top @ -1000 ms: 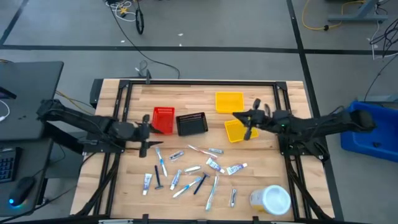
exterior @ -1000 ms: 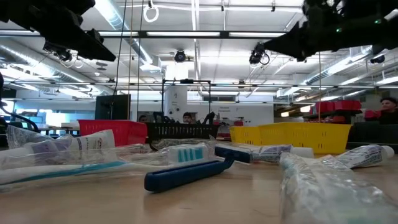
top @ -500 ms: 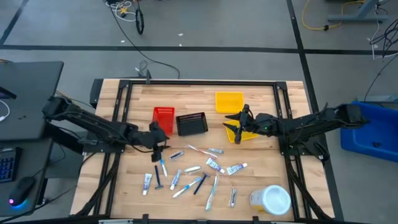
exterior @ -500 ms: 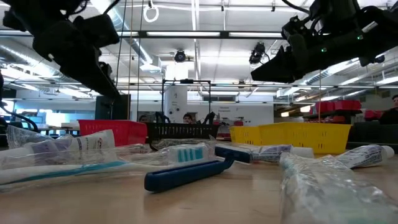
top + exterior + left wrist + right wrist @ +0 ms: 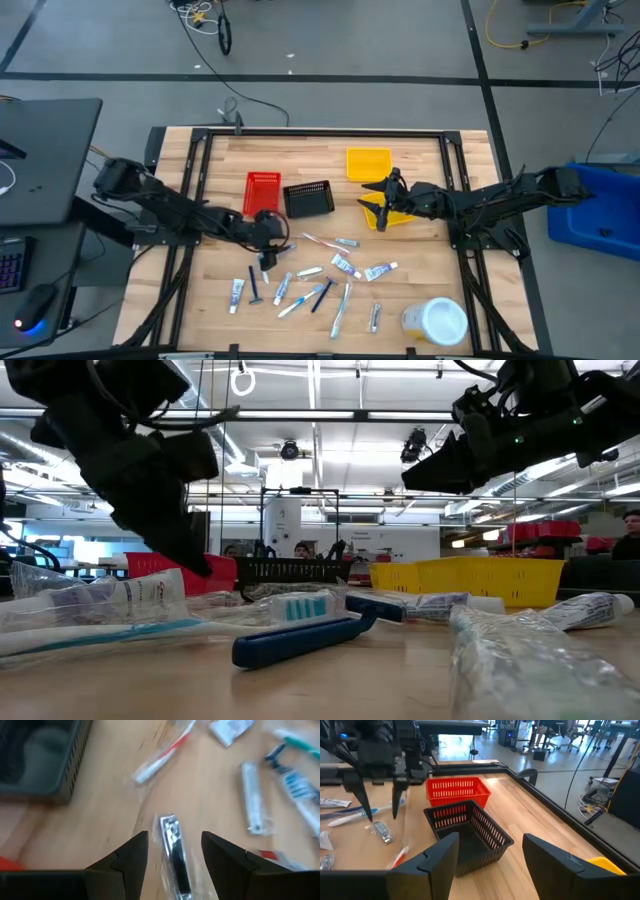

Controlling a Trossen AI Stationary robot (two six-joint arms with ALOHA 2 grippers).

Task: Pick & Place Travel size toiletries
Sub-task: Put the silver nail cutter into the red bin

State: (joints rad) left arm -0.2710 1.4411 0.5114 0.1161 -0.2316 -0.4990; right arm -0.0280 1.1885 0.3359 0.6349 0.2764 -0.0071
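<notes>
The travel size toiletries [image 5: 312, 282], small tubes, toothbrushes and clear sachets, lie scattered on the wooden table's near middle. My left gripper [image 5: 266, 258] hangs open over the left end of the pile, fingers pointing down. In the left wrist view its gripper [image 5: 175, 836] straddles a silvery nail clipper [image 5: 173, 856] in a clear sachet without touching it. The right wrist view shows that left gripper [image 5: 381, 812] just above the clipper [image 5: 383, 833]. My right gripper [image 5: 378, 207] stands open above a yellow bin [image 5: 397, 214], nothing between its fingers [image 5: 442, 852].
A red bin [image 5: 262, 190] and a black bin [image 5: 308, 198] stand side by side at mid-table, with a second yellow bin [image 5: 368, 162] farther back. A big yellowish jar [image 5: 436, 321] with a white lid lies at the near right corner. People show in the room behind.
My left gripper has swung toward the table's right and near edge, from beside the red bin to over the pile's left end, and has come down toward the clipper. My right gripper has shifted slightly left over the yellow bin and its fingers have opened.
</notes>
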